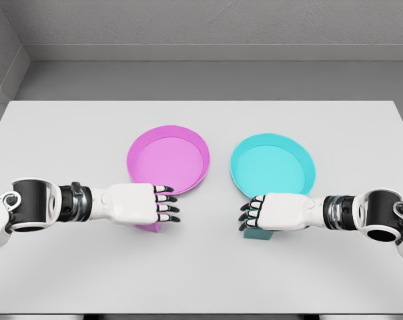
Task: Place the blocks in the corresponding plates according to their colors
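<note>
A pink plate (pixel 168 159) and a cyan plate (pixel 273 163) lie side by side at mid-table. My left hand (pixel 167 203) hovers just in front of the pink plate with its fingers loosely curled and nothing in them. A pink block (pixel 150 227) peeks out from under its palm, resting on the table. In front of the cyan plate my right hand (pixel 249 213) hangs the same way, fingers relaxed, over a teal block (pixel 259 233) that is mostly hidden beneath it.
The white table (pixel 201 280) stretches wide on both sides, and its front edge runs along the bottom of the view. A grey wall and floor lie behind its far edge.
</note>
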Controlling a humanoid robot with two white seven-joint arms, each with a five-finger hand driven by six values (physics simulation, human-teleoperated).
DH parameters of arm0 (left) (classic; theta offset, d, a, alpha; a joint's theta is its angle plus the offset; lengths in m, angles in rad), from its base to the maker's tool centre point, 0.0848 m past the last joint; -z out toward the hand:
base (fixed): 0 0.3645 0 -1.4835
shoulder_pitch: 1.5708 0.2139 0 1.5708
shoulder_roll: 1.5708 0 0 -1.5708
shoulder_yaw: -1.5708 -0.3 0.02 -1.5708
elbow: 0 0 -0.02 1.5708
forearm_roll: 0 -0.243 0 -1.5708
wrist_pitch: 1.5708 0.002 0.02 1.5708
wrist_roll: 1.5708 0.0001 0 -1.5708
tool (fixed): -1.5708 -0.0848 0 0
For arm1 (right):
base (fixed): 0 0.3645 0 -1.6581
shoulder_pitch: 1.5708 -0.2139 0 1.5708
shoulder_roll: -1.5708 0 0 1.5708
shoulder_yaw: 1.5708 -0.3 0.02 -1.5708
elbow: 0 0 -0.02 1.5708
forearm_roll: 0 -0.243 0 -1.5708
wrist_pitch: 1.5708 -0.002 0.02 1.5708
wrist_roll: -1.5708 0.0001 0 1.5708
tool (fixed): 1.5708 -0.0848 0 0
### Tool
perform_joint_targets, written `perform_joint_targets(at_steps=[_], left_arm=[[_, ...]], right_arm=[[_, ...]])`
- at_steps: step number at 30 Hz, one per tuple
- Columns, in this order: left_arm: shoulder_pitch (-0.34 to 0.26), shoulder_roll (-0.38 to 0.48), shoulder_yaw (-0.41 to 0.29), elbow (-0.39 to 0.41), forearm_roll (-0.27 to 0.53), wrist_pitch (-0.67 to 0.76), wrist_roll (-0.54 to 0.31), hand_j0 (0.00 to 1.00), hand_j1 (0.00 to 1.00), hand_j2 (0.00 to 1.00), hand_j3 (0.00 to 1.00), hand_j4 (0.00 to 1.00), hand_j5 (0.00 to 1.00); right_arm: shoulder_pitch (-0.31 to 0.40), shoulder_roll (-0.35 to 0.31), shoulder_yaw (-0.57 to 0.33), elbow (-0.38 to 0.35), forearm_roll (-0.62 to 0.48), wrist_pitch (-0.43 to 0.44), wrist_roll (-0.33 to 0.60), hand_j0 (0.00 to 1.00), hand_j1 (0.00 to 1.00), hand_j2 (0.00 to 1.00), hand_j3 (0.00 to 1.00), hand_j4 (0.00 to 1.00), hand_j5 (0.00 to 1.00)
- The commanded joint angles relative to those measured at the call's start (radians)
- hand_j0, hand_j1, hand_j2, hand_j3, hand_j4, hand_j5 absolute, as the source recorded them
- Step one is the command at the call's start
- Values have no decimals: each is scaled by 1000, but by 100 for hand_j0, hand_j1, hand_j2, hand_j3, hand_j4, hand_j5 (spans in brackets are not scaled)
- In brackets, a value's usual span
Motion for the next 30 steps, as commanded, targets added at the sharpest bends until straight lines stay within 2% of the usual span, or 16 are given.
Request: perform_joint_targets(at_steps=[1,17,30], left_arm=[[0,0,1,10,4,1,0,100,100,100,100,100,100],[-2,0,1,54,4,1,-1,100,100,100,100,100,100],[2,-4,1,71,4,1,-3,100,100,100,100,100,100]], right_arm=[[0,0,0,0,0,0,2,76,76,76,76,76,76],[-18,10,0,-3,-6,0,2,61,61,61,61,61,61],[-29,11,-3,-32,-12,0,2,60,60,60,60,60,60]])
